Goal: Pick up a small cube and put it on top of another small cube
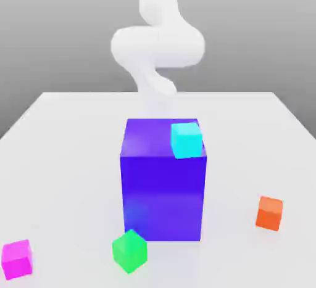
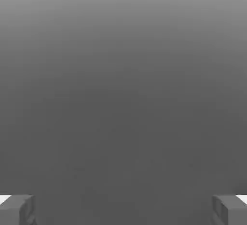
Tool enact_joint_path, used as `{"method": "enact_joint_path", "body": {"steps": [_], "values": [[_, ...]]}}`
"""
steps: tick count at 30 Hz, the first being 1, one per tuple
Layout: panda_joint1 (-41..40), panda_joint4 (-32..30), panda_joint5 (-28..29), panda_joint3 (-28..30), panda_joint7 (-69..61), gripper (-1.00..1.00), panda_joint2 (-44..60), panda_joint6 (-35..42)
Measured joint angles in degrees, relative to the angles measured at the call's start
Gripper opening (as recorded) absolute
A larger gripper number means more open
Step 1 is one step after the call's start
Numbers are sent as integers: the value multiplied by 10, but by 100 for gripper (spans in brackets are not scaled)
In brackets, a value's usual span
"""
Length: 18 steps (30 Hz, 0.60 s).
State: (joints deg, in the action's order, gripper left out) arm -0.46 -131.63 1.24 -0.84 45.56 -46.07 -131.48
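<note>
The white arm point(image 1: 157, 46) rose behind the big block, bent in a thick, rounded curl high above the tabletop point(image 1: 62, 157); in the hand view the tool point(image 2: 123, 209) stood with its two grey fingers point(image 2: 17, 209) spread wide apart, nothing between them, against a plain grey backdrop. There was one big blue-violet block point(image 1: 163, 188), glossy and square-edged, at the middle of the tabletop; four small cubes, all plain-faced; one cyan cube point(image 1: 186, 139) sat on the block's top, at its corner toward the exterior view's right; one pink cube point(image 1: 16, 259) lay on the tabletop far toward the exterior view's left, well apart from the block; one green cube point(image 1: 129, 251) sat just before the block; one orange cube point(image 1: 270, 213) lay toward the right.
</note>
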Motion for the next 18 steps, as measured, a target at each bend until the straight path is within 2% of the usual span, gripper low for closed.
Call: {"method": "enact_joint_path", "body": {"steps": [3, 5, 8, 10, 14, 15, 18], "values": [[0, 0, 0, 0, 0, 0, 0, 0], [-12, 3, 33, -23, -7, 0, 1, 7], [-12, 3, 33, -23, -7, 0, 1, 7], [-25, 7, 67, -47, -15, 0, 13, 11], [-25, 7, 67, -47, -15, 0, 13, 11], [-35, 8, 91, -61, -20, 0, 31, 12], [-42, 9, 109, -72, -25, 0, 47, 13]]}}
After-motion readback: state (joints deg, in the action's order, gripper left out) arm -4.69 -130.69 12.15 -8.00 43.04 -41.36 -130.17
